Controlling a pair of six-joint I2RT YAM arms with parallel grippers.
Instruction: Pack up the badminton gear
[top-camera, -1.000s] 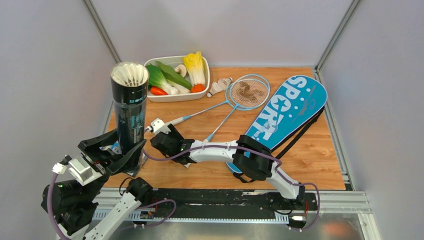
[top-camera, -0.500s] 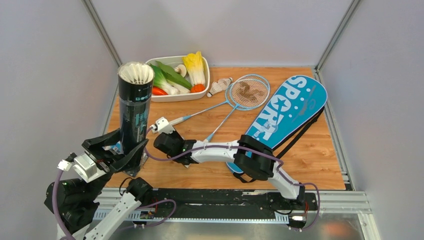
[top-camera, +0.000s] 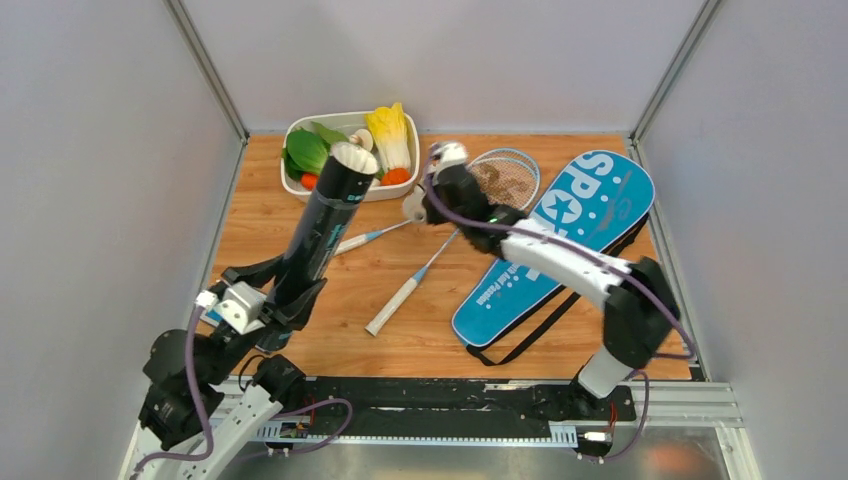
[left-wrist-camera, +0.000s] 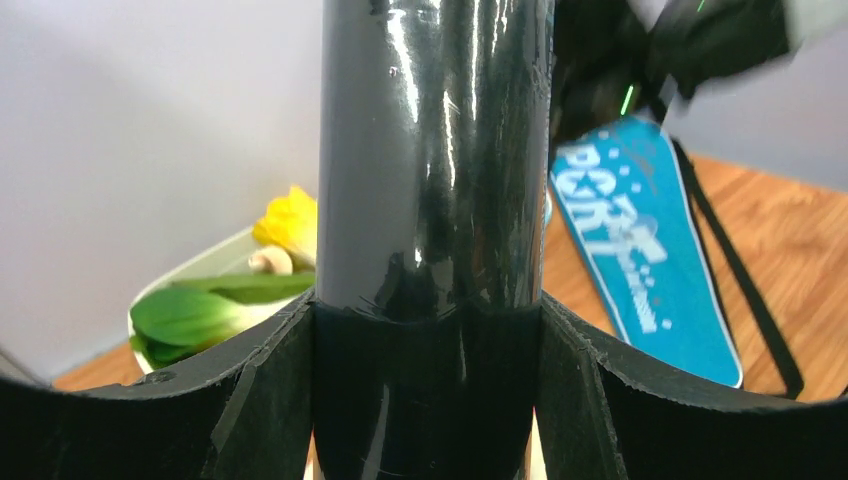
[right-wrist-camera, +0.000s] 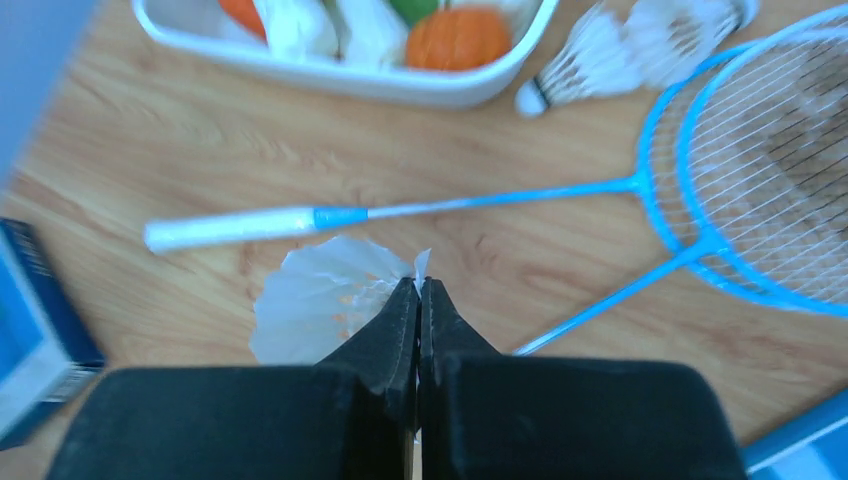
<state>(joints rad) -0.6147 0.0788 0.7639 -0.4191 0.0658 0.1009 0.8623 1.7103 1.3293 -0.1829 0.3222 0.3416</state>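
My left gripper (top-camera: 292, 292) is shut on the long black tube (top-camera: 325, 225), which leans up and to the right with white shuttlecocks (top-camera: 352, 157) showing at its open end. The left wrist view shows the tube (left-wrist-camera: 430, 150) wedged between both fingers. My right gripper (top-camera: 428, 205) is shut on the feather edge of a white shuttlecock (right-wrist-camera: 320, 300), held well above the table by the racket heads (top-camera: 500, 180). Two light-blue rackets lie crossed, their white handles (top-camera: 388, 312) pointing toward me. The blue SPORT cover (top-camera: 570, 225) lies to the right. Two more shuttlecocks (right-wrist-camera: 590, 70) lie beside the tray.
A white tray (top-camera: 345, 190) of toy vegetables stands at the back left, just behind the tube's open end. A blue-and-white card (right-wrist-camera: 30, 320) lies at the left. The cover's black strap (top-camera: 560, 315) trails along its right side. Grey walls close in on three sides.
My right arm has swung from the near left to the back centre and shut on a shuttlecock. My left arm has tipped the tube from upright toward the right.
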